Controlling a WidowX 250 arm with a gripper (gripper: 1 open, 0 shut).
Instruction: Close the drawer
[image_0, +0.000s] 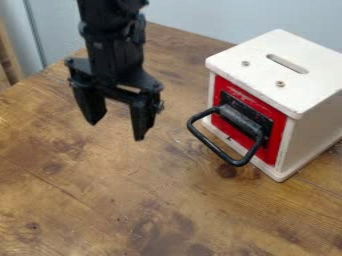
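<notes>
1. Bench: worn wooden top, stained and scuffed in the foreground. Nothing lies on it between camera and arm.

2. Claw: black, pointing straight down, hanging just above the bench left of centre. Its two fingers stand wide apart with nothing between them.

3. Drawer: red front with black panel, set in the left-facing side of the white box at right. It seems to sit about flush with the box face; the exact depth cannot be read from this angle. It is well apart from the claw, off to its right.

4. Handle: large black looped bar, jutting out from the drawer front toward the claw and down toward the bench.

5. Handling judgement: drawer and handle look rigid, hard plastic or wood, not fragile. The box looks small and light, so a hard shove could slide it along the bench.

6. No grasp needed, in my view. Press flat on the red front or the handle, pushing squarely toward the box.
</notes>
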